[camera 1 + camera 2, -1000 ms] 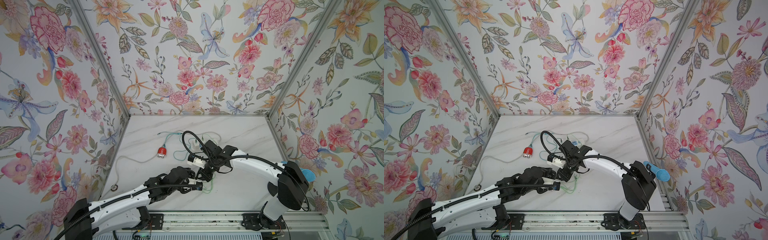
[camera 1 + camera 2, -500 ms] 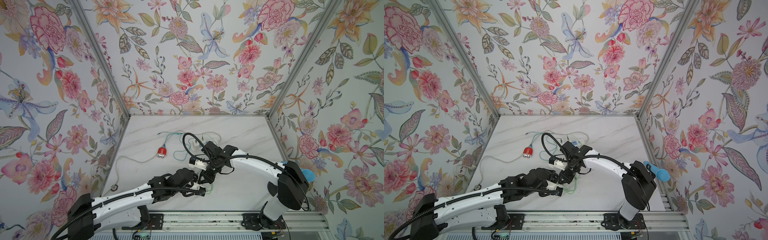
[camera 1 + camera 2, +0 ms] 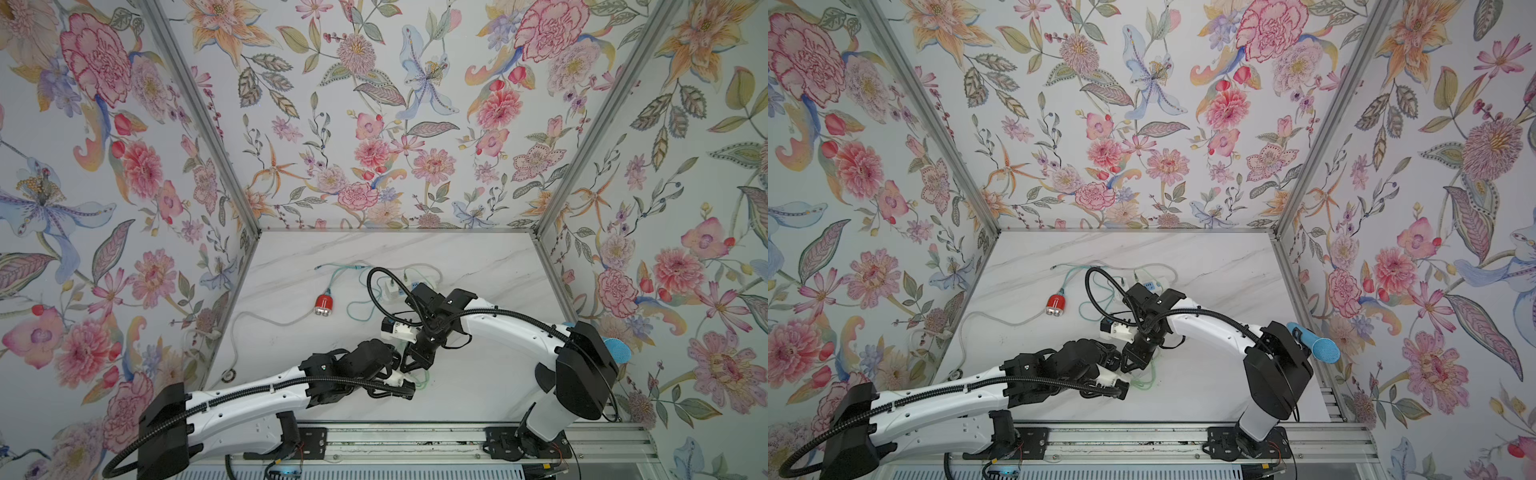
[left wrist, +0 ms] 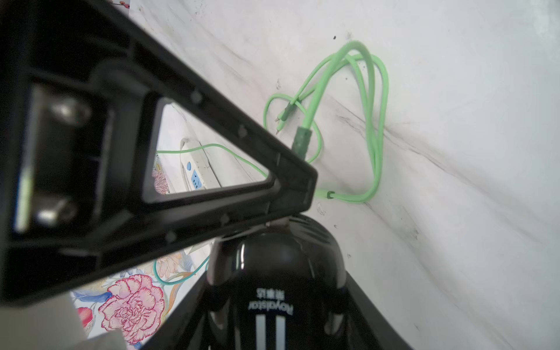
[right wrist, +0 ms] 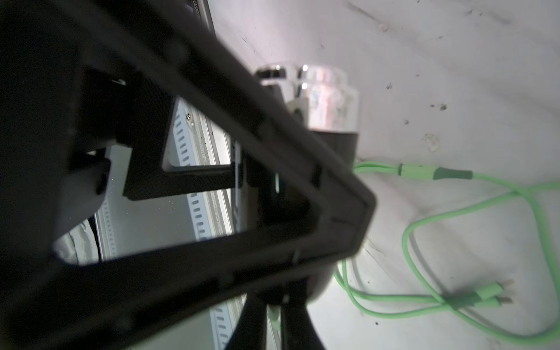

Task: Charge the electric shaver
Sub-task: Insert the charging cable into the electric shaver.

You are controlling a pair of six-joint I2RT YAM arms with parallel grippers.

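The black electric shaver (image 4: pixel 275 272) with white lettering sits between my left gripper's (image 4: pixel 272 318) fingers, which are shut on its body. Its chrome head (image 5: pixel 327 100) shows in the right wrist view. My right gripper (image 5: pixel 274 315) is shut on a pale green plug end of the green cable (image 5: pixel 424 306), right at the shaver's tail. In both top views the two grippers meet low over the table near its front, the left gripper (image 3: pixel 395 366) against the right gripper (image 3: pixel 409 368). The shaver is mostly hidden there. Loops of green cable (image 3: pixel 422 378) lie beside them.
A white power strip (image 3: pixel 409 286) with blue sockets lies at the back, among teal cable (image 3: pixel 357 307). A small red and silver device (image 3: pixel 324 304) lies left of centre. A white cord (image 3: pixel 257 320) runs along the left wall. A blue brush-like thing (image 3: pixel 617 351) sits behind the right arm's base.
Both grippers have crept slightly toward the table's front, staying together. Neither grip has changed.
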